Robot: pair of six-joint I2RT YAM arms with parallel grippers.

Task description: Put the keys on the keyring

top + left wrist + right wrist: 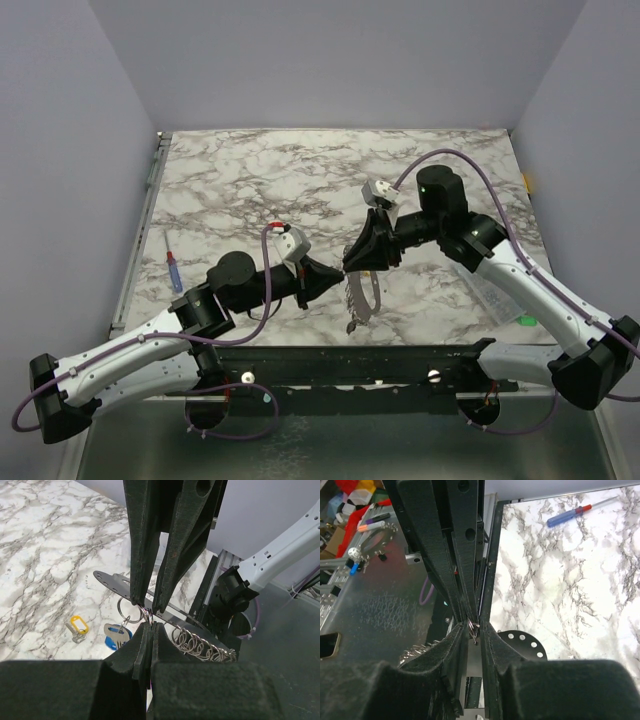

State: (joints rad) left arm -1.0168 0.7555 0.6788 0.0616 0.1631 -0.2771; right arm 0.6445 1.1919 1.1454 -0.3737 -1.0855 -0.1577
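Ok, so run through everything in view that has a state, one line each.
Left gripper: shut on the keyring.
Right gripper: jaws a narrow gap apart around that keyring, grip unclear.
Blue-headed key: threaded on a second ring beside the keyring.
Yellow-tagged key: loose on the table, away from both grippers.
Screwdriver: lying flat on the table, untouched.
Spare rings: bunched beside the metal strip.
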